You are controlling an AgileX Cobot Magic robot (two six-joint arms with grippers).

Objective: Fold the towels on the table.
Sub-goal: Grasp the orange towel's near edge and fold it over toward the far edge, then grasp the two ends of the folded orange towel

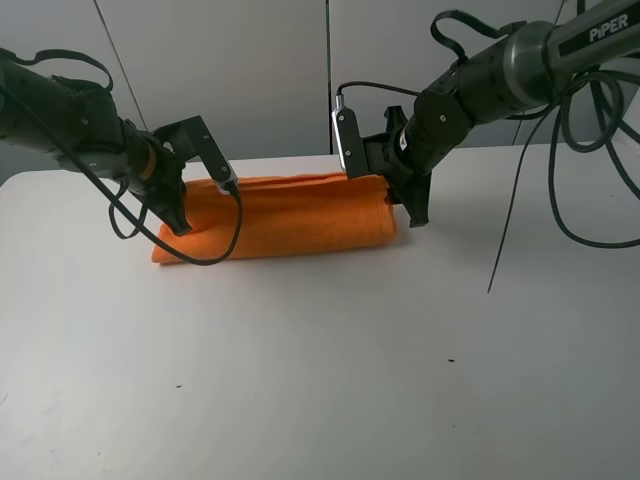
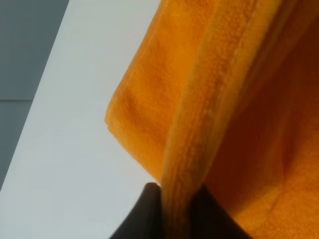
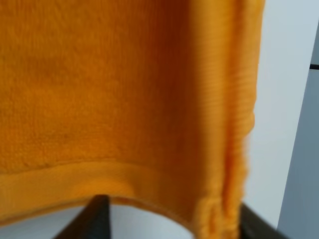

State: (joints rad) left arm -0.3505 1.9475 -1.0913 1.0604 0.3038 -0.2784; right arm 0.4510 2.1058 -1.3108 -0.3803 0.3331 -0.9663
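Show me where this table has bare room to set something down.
The whole near half of the table, in front of the orange towel, is bare. The far strip is crowded: left gripper and right gripper sit at the towel's two ends.

left gripper at 6 o'clock, dark fingers pinched on raised fold | towel orange terry, filling 12 to 5 o'clock, fold ridge running 1 to 6 | table white, 7 to 11 o'clock, under towel corner

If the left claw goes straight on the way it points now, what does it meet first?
The orange towel: the left claw pinches a fold of it, with the white table probably just beneath.
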